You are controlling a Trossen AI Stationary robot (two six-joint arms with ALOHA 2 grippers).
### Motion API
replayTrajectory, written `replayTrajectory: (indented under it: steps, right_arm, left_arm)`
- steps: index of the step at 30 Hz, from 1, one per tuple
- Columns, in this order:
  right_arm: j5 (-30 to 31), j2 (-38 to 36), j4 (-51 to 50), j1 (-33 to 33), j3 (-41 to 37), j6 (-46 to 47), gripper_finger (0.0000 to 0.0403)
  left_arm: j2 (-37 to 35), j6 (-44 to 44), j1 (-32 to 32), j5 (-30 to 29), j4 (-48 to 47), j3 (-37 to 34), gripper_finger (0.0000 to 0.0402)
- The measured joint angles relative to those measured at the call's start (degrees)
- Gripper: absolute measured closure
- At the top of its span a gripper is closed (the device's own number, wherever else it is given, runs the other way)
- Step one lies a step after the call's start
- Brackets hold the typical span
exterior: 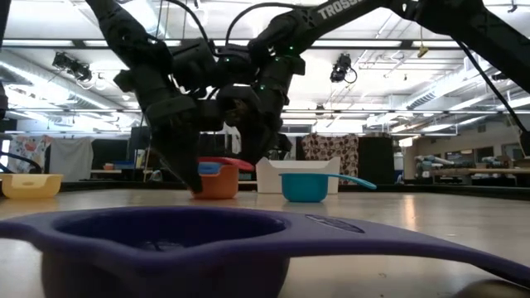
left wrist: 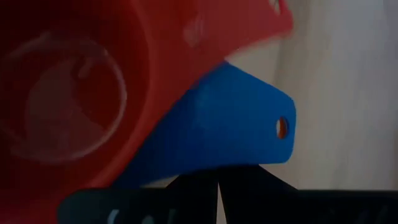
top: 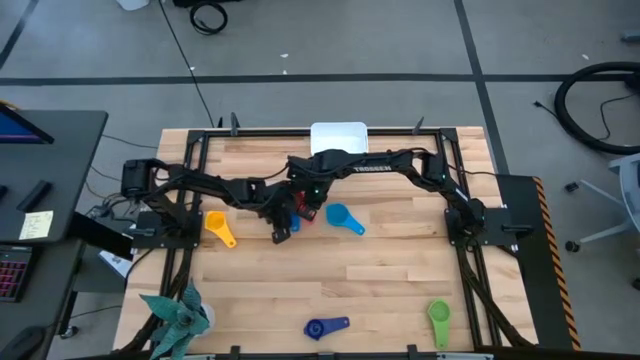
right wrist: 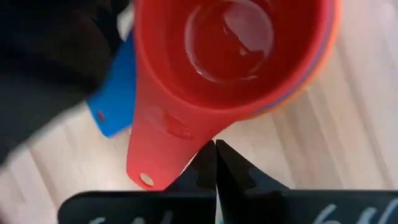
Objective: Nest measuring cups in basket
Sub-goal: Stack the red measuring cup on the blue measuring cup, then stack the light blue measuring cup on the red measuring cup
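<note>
A stack of nested measuring cups is sitting near the middle of the desk (top: 400, 290): the red cup (right wrist: 230, 56) is lying on top, with a medium blue cup (left wrist: 224, 124) under it and an orange cup (exterior: 217, 184) showing at the bottom. The left end effector (top: 283, 230) is hovering right at the blue handle, its fingers pressed together and pinching nothing. The right end effector (top: 306, 208) is hanging at the red handle, its fingers likewise pressed together and empty. Just beside the stack, the light blue cup (top: 340, 216) is resting on the wood; the yellow cup (top: 217, 226) is lying farther toward the left arm's side. The dark blue cup (top: 320, 327) and green cup (top: 439, 318) are sitting well apart near the front edge. The white basket (top: 339, 137) is standing at the far edge.
</note>
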Motion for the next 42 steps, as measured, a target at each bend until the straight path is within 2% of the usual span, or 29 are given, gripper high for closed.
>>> replayTrajectory:
  steps: [6,18,27,31,35,42]
  right_arm:
    - [-4.9,0.0,1.2,0.0,0.0,0.0,0.0402]
    - [-5.8,0.0,1.1,-0.1,0.0,-2.1,0.0402]
    - [-0.9,-0.6,-6.5,0.0,0.2,-2.7,0.0402]
    - [-2.2,-1.7,-12.1,0.0,0.3,-2.1,0.0399]
    - [-3.6,-1.8,-17.8,0.0,0.3,-2.3,0.0379]
    - [-8.6,-1.9,-18.4,-0.8,0.8,-9.2,0.0338]
  left_arm:
    - [0.0,3.4,-0.2,1.1,2.9,-0.1,0.0396]
    - [0.1,5.9,-0.1,1.5,5.3,-0.3,0.0396]
    - [-1.4,5.9,-0.1,1.7,-6.5,0.2,0.0395]
    - [-5.6,3.9,-0.2,1.6,-10.2,0.1,0.0395]
    - [-11.3,2.7,-0.3,1.7,-12.3,0.0,0.0395]
    - [-19.3,1.5,-0.2,1.4,-12.1,0.0,0.0395]
